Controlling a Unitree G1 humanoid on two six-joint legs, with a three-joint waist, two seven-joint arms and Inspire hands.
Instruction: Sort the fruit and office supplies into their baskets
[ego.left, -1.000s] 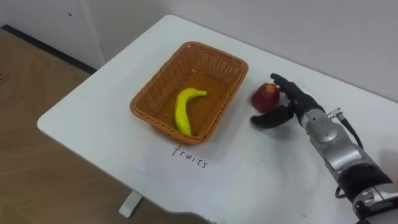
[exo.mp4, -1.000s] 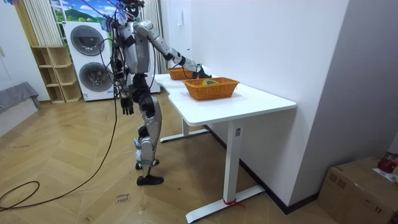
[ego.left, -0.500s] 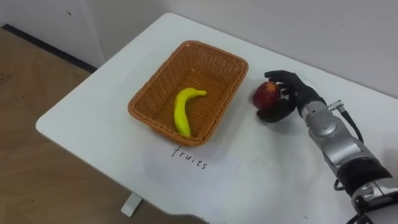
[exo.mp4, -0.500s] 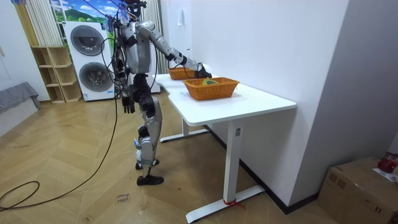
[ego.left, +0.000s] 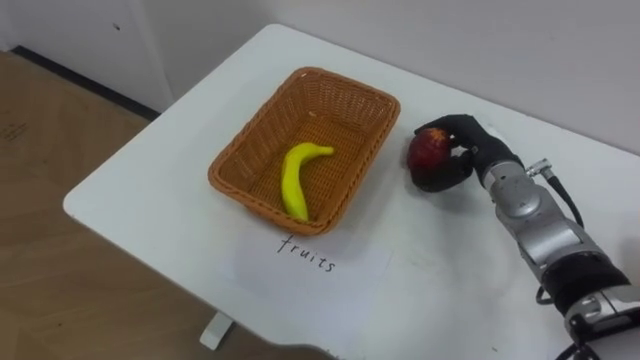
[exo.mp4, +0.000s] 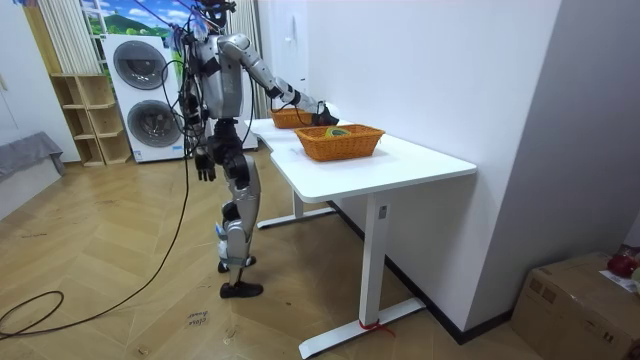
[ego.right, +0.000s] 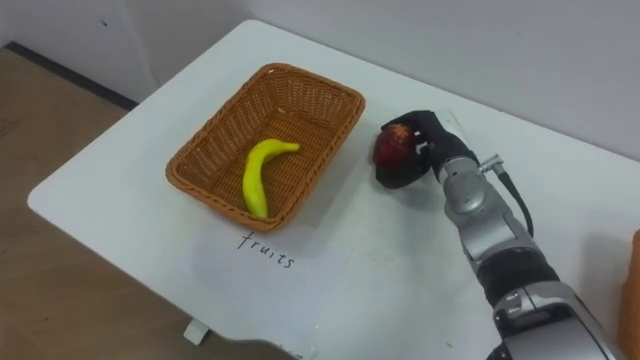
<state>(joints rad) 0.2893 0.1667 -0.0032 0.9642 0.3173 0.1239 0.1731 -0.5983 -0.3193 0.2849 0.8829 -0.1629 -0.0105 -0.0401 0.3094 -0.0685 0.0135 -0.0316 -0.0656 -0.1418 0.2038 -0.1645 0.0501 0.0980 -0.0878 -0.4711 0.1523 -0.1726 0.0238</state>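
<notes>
Red apple (ego.left: 428, 148) sits just R of wicker basket (ego.left: 335, 110), w/ R hand (ego.left: 468, 150) curled round it. 1 banana (ego.left: 296, 178) lies inside basket; paper label (ego.left: 320, 262) just in front of basket. L hand (exo.mp4: 204, 166) hangs well away from basket.

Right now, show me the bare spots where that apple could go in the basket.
Free: the far half of the basket, between the banana and the far rim. Crowded: the near half, where the banana lies. Outside, a bare table strip separates the basket's right rim from the apple in the right robot hand.
</notes>
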